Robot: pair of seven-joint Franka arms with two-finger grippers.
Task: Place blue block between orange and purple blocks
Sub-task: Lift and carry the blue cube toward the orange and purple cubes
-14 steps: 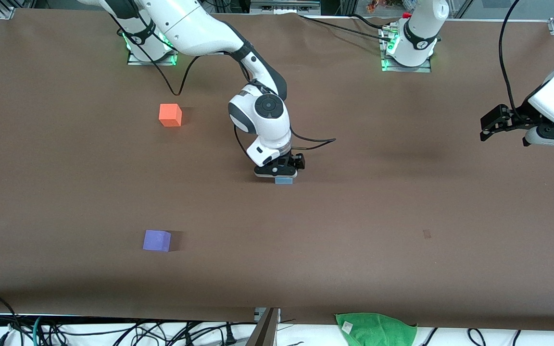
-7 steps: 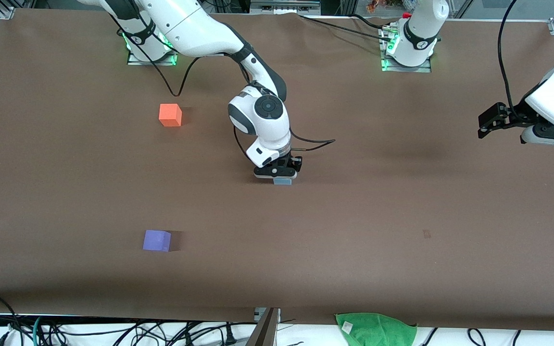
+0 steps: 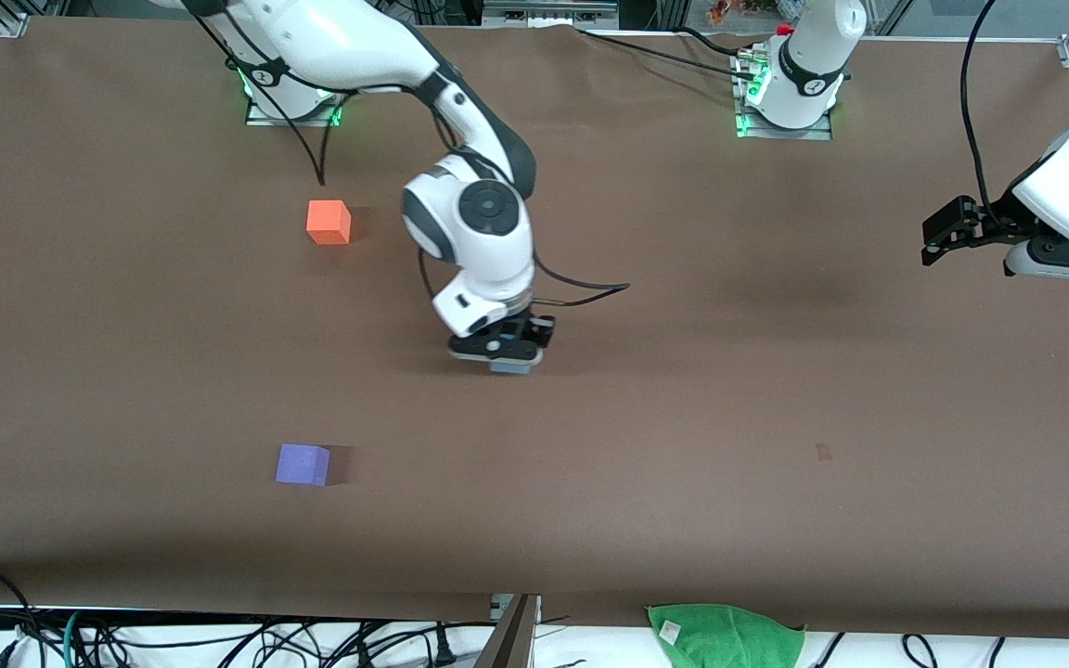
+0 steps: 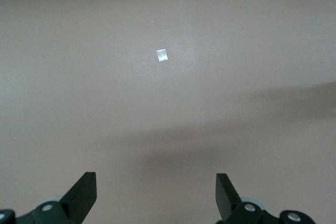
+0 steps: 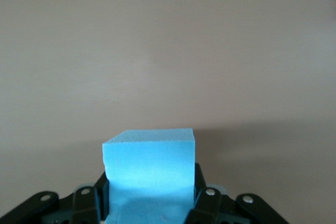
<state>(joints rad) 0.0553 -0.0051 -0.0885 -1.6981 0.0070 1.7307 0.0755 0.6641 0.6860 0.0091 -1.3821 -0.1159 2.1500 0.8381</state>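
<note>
We see the right gripper [image 3: 508,360] on the move now, carrying the blue block [image 3: 511,366] clamped between its fingers, off the spot it held a second ago and toward the purple block [image 3: 302,464]. The gap to that purple block has shrunk, and the right arm's wrist has swung along with it.

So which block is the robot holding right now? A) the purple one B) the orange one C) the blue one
C: the right gripper is shut on the blue block, while the orange block and the purple block sit alone on the table. The left gripper waits open at its end.
</note>
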